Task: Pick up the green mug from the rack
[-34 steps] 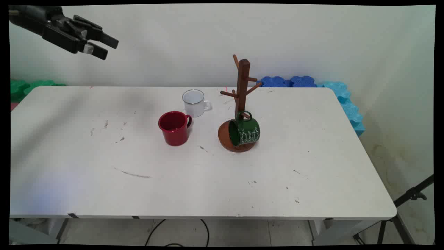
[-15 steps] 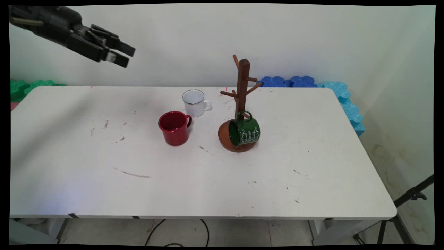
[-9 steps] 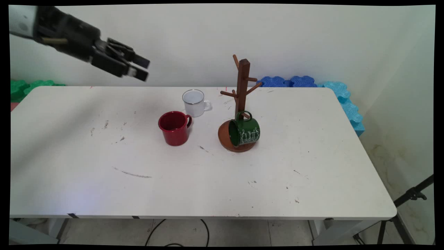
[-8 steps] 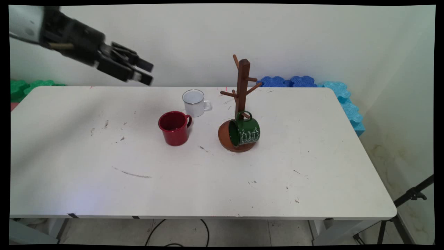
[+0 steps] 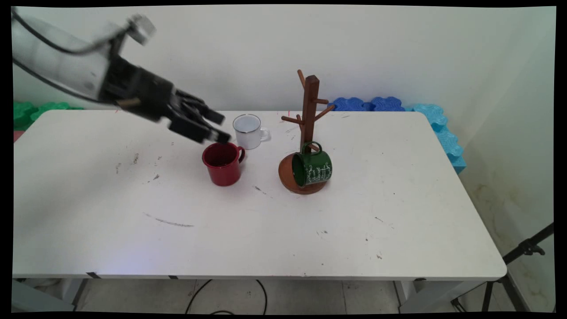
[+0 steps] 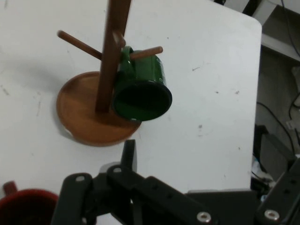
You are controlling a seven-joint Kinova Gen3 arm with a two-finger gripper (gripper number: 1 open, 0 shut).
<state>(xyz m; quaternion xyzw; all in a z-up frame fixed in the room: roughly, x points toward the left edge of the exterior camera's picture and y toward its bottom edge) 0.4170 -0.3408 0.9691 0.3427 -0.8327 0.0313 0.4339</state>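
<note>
The tool (image 5: 223, 128) is hovering just above the far rim of the red mug (image 5: 223, 163), jaws spread apart and gripping nothing; I am seeing no contact with the mug. The white mug (image 5: 248, 131) is standing upright just beyond it on the counter (image 5: 133, 221). The green mug (image 5: 312, 167) is hanging by its handle from a low peg of the wooden mug tree (image 5: 309, 110), tipped sideways over the tree's round base, while the upper pegs are sitting bare

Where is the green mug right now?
In the main view, the green mug hangs by its handle from a low peg of the wooden mug tree, right of the red mug.
</note>
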